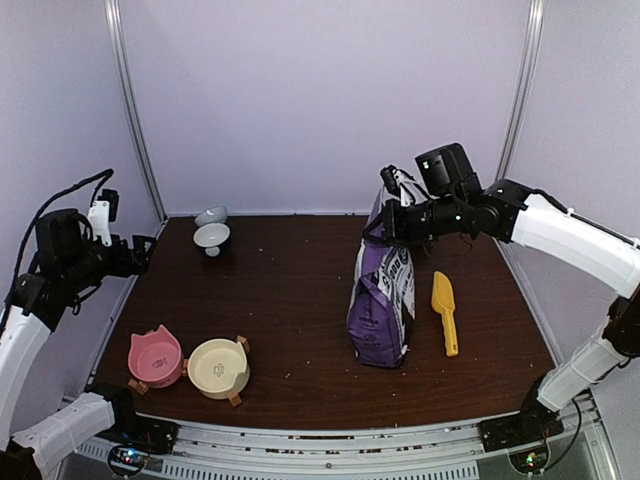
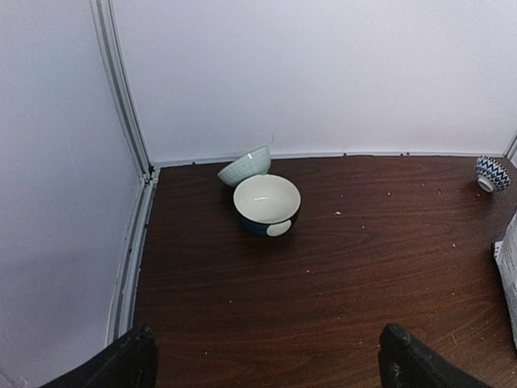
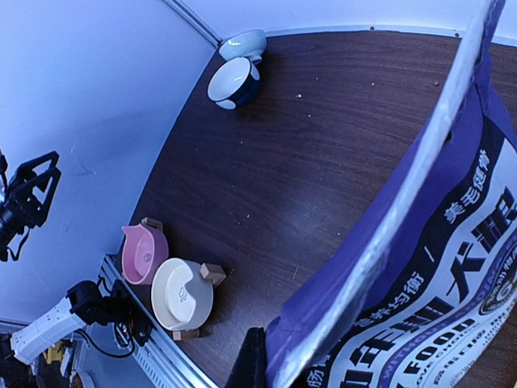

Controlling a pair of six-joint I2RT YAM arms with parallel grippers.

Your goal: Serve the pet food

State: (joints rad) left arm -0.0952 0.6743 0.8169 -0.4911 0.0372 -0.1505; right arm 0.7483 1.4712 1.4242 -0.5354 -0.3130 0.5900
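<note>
The pet food itself is out of view. A purple-and-white printed bag (image 1: 382, 300) stands upright right of the table's middle. My right gripper (image 1: 393, 205) is shut on the bag's top edge. In the right wrist view the bag (image 3: 452, 242) fills the right side, and one dark finger (image 3: 250, 360) presses against its upper seam at the right gripper (image 3: 275, 364). My left gripper (image 1: 145, 250) hovers open over the table's far left edge. Its two fingertips (image 2: 129, 360) stand wide apart with nothing between them at the left gripper (image 2: 266, 364).
A yellow scoop (image 1: 445, 310) lies right of the bag. A pink bowl (image 1: 155, 355) and a cream bowl (image 1: 218, 367) sit on stands at the near left. A dark blue bowl (image 1: 212, 238) and a pale green bowl (image 1: 211, 214) lie at the back left. A small patterned bowl (image 2: 492, 172) sits by the back wall.
</note>
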